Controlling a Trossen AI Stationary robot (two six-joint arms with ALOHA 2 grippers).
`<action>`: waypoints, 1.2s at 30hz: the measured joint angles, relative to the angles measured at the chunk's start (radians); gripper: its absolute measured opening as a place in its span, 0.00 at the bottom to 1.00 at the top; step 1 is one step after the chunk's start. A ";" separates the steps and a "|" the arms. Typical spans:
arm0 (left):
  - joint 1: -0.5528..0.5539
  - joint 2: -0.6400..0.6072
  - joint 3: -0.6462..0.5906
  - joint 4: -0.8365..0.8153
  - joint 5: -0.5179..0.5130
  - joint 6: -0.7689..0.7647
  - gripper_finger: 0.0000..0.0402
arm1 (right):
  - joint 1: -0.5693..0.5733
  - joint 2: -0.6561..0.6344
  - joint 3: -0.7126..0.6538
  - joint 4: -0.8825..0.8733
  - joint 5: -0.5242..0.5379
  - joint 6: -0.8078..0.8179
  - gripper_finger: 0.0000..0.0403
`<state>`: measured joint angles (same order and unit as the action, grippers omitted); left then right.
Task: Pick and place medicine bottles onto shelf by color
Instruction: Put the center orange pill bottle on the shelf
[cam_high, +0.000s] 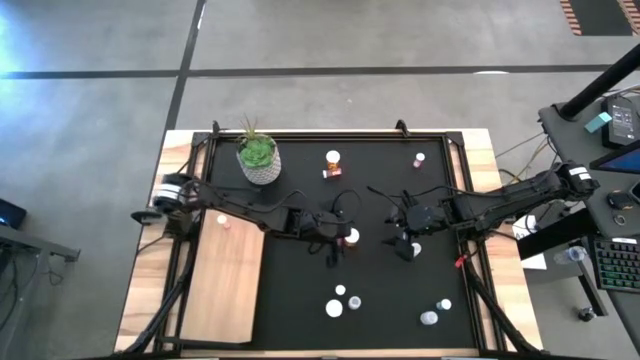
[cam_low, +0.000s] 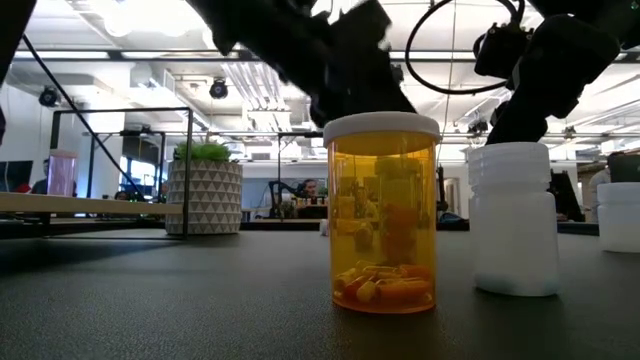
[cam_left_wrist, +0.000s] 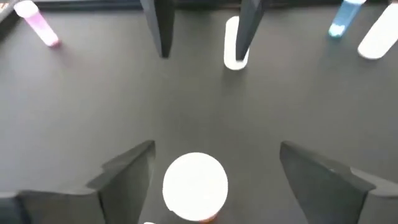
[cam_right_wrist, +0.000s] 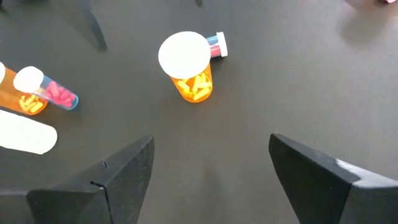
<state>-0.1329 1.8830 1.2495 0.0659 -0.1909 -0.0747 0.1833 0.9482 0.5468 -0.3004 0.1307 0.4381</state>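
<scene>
The left gripper (cam_high: 341, 243), fingers spread, hovers over an orange bottle (cam_left_wrist: 194, 187) mid-mat; the right gripper (cam_high: 405, 244) waits nearby, also spread, empty; next seems a descent, a pinch, then carriage to the shelf (cam_high: 222, 285).

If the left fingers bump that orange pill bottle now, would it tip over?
Probably not easily: the orange bottle stands upright, squat, on a flat base. It looks light, with few pills at the bottom, so it may slide. Once toppled, its round body would likely roll.
</scene>
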 joint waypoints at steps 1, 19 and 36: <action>0.000 0.009 0.000 0.001 0.000 0.000 0.83 | 0.000 0.000 0.000 -0.002 0.000 0.000 0.75; 0.011 0.108 0.003 0.006 -0.050 -0.050 0.84 | 0.000 0.004 0.000 0.000 0.000 0.000 0.78; 0.011 0.106 0.003 0.004 -0.049 -0.051 0.48 | 0.000 0.004 0.000 0.000 0.000 0.000 0.78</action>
<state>-0.1215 1.9892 1.2526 0.0701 -0.2401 -0.1253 0.1833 0.9520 0.5468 -0.3008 0.1308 0.4381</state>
